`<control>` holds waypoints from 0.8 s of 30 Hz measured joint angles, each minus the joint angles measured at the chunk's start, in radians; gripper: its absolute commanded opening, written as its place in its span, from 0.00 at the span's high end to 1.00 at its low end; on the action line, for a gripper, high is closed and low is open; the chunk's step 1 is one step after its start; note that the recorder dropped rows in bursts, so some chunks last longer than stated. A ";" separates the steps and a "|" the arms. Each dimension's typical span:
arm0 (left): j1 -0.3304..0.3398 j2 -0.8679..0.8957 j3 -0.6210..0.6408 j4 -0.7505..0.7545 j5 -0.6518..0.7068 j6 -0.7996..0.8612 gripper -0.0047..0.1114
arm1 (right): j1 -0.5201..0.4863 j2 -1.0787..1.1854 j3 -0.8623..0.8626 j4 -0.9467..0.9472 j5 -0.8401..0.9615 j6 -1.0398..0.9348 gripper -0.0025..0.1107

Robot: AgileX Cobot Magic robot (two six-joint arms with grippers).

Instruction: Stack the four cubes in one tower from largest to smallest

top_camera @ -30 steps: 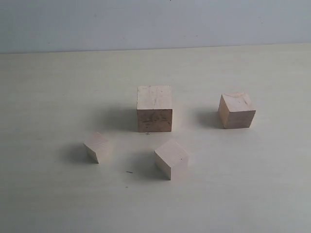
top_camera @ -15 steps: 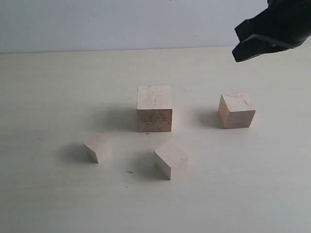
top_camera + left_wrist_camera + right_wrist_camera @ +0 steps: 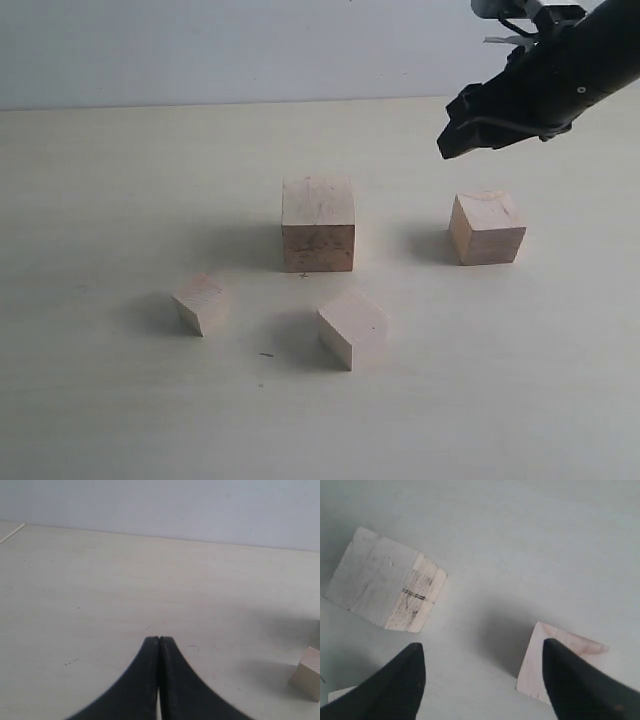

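Four cubes of pale unpainted wood, matte and sharp-edged, lying apart on the cream worktop, none stacked.

Exterior view: largest cube mid-worktop, with dark grain smudges on its front face. Second-largest cube well to its right, turned slightly. Third cube nearer the camera, set corner-on. Smallest cube left of that, also skewed. Right gripper, glossy black, aloft above the second-largest cube and apart from it.

Left wrist view: left gripper with jaws pressed together, two curved black blades meeting in a thin seam over bare worktop. One pale cube corner partly cut off by the frame.

Right wrist view: jaws spread wide over open worktop, with tapered black fingers. Smudged largest cube off to one side, second-largest cube partly behind the other finger.
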 measured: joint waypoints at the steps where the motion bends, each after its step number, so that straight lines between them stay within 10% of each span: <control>1: 0.000 0.000 0.000 0.000 0.000 0.000 0.96 | 0.000 0.000 0.000 0.000 -0.003 0.008 0.36; 12: 0.000 0.000 0.000 0.000 0.000 0.000 0.96 | 0.000 0.030 0.000 0.024 -0.066 -0.014 0.34; 24: 0.000 0.000 0.000 0.000 0.000 0.000 0.96 | 0.005 -0.087 0.314 0.553 -0.372 -0.564 0.34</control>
